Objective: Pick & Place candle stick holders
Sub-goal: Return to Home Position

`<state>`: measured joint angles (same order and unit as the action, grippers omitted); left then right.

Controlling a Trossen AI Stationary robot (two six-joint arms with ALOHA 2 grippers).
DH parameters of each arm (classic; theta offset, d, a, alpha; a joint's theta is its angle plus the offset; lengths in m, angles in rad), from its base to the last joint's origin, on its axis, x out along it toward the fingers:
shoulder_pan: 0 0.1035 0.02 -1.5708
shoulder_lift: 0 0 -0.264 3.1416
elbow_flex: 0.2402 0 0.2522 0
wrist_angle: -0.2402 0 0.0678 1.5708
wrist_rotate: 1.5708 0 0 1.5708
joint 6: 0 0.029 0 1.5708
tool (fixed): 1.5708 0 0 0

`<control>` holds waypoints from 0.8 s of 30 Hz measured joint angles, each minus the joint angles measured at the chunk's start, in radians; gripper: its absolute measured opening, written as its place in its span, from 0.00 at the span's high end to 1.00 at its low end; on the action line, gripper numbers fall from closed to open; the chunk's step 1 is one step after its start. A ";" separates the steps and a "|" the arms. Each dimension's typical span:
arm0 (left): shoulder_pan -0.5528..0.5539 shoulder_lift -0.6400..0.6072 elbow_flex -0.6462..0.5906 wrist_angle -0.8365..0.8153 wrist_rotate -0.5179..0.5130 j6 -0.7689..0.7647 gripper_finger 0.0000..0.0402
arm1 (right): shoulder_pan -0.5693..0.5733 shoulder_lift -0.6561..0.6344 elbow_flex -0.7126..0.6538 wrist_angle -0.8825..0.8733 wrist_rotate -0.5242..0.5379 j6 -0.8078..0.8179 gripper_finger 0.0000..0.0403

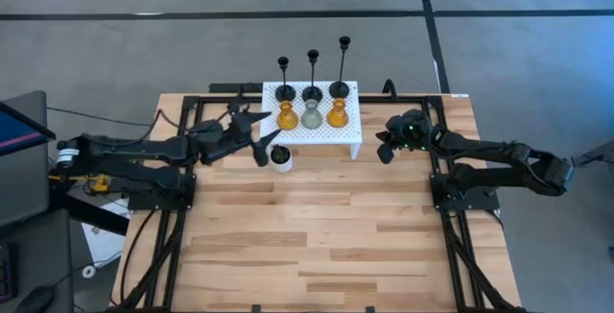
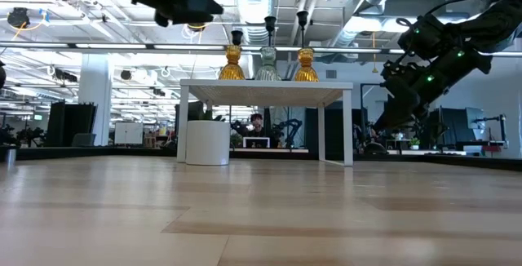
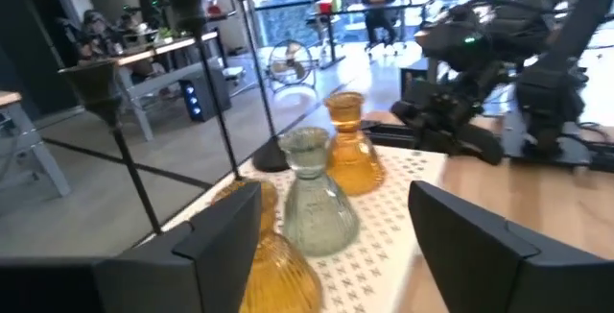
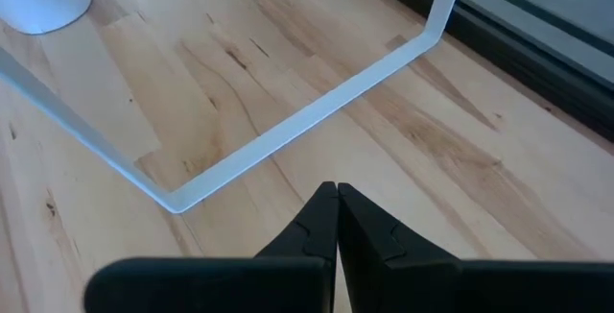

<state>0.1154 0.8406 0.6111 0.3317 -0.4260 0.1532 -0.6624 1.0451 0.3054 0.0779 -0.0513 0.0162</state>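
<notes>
High: white perforated shelf (image 1: 342,133) at 12 o'clock on the wooden table (image 1: 317,246). On it, three black thin-stemmed candle stick holders (image 1: 313,90) at the back; in front, two squat amber glass holders (image 1: 286,116) flank a clear glass holder (image 1: 312,116). Left gripper (image 1: 263,138) is at the shelf's 9 o'clock, right gripper (image 1: 386,150) at its 3.
Low: glass trio sits on the shelf top.
Left wrist: fingers (image 3: 225,222) spread wide, holding nothing.
Right wrist: fingers (image 4: 312,231) pressed together, holding nothing.
</notes>
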 joint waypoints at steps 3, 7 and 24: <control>-0.026 -0.061 -0.037 -0.018 0.000 0.000 0.40 | 0.000 0.000 0.000 -0.015 -0.001 0.000 1.00; -0.063 -0.127 -0.090 -0.023 0.000 0.000 0.56 | 0.001 0.000 0.000 -0.031 -0.005 0.001 1.00; -0.316 -0.222 -0.251 -0.047 0.016 0.176 0.99 | 0.001 -0.001 0.000 -0.033 -0.054 0.000 1.00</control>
<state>-0.2009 0.6189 0.3599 0.2848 -0.4099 0.3294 -0.6617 1.0443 0.3054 0.0444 -0.1051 0.0166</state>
